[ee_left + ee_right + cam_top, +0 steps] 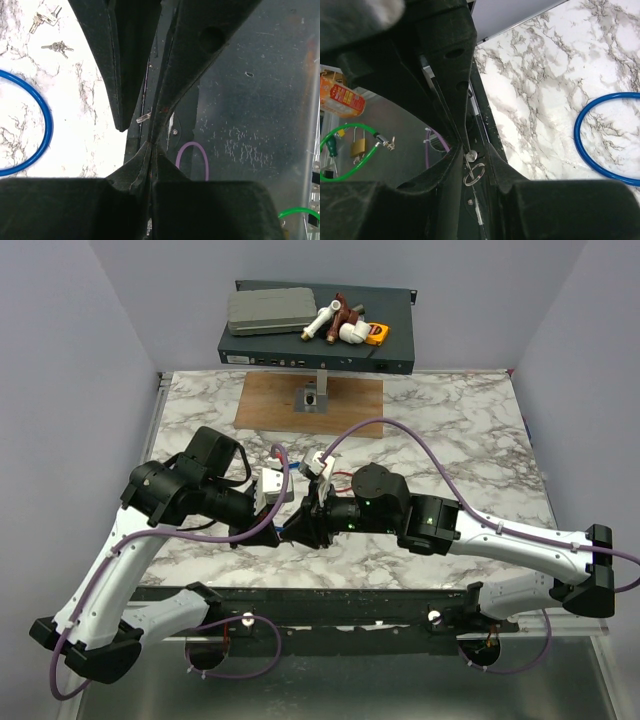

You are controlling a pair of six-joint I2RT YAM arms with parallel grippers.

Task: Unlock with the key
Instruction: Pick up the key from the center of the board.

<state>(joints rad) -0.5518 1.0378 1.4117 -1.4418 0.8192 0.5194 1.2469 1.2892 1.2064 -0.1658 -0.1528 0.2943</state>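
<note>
Both arms bend inward, left gripper (148, 145) meeting right gripper (474, 151).

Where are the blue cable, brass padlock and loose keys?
blue cable (576, 135): right wrist view, loop's left curve.
brass padlock (357, 148): right wrist view, its body.
loose keys (58, 47): left wrist view, lower key.

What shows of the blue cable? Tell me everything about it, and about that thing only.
The blue cable is a smooth, glossy, bright blue cord of even round section, and its sheath looks like plastic. It lies flat on the white, grey-veined marble tabletop, bent into a wide loop. Each wrist view catches only an arc of that loop. The rest runs out of frame, so no end or plug can be made out. Nothing rests on the visible part.
</note>
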